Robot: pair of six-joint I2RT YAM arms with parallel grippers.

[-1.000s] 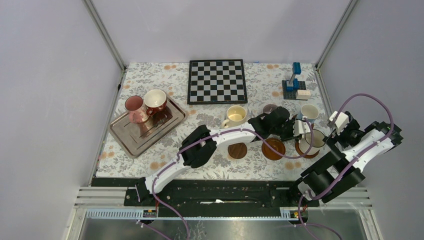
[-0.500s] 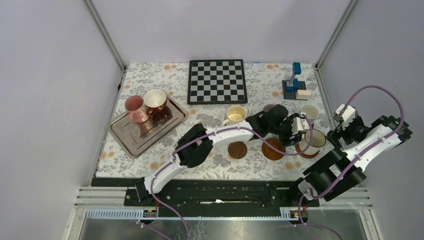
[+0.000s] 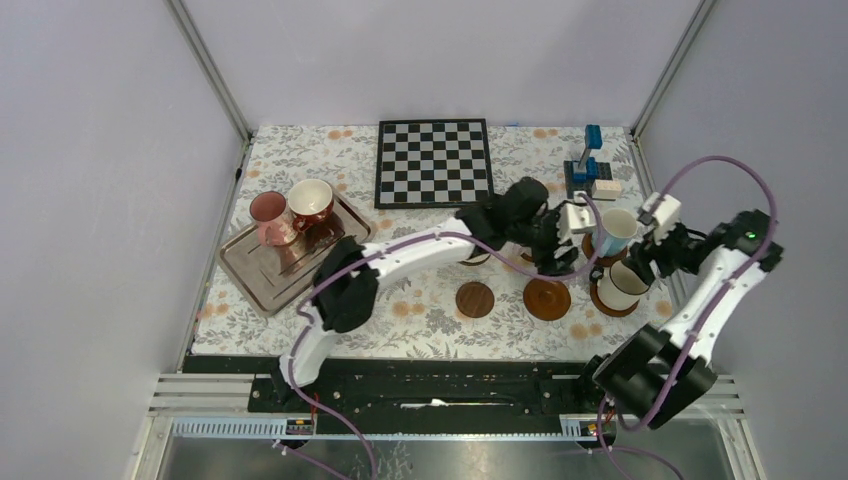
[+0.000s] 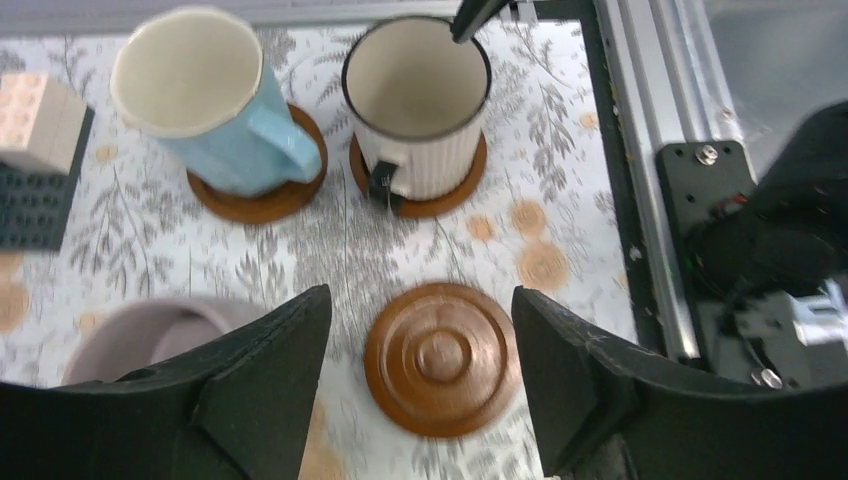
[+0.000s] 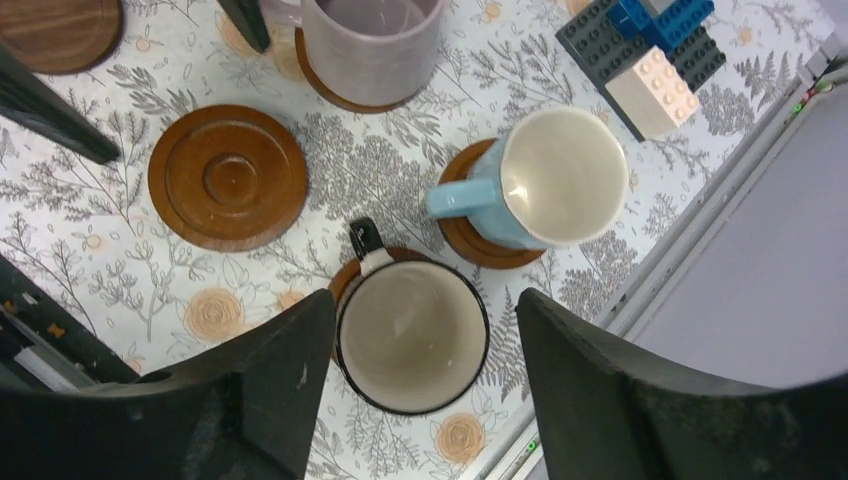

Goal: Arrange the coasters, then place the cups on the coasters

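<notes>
White cup (image 3: 622,283) stands near the table's (image 3: 430,315) right edge.

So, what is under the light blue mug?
A round brown wooden coaster lies under the light blue mug; part of its rim shows beside the mug's base. The middle of the coaster is covered by the mug, so whether anything else lies there cannot be seen.

We can read no writing, number, brand or sign in any view (finer marks are too blurred to tell). The white mug (image 5: 410,335) in front of the fingers of the right gripper (image 5: 422,312) is unlettered, as is the coaster (image 4: 441,357) in front of the fingers of the left gripper (image 4: 420,305).
</notes>
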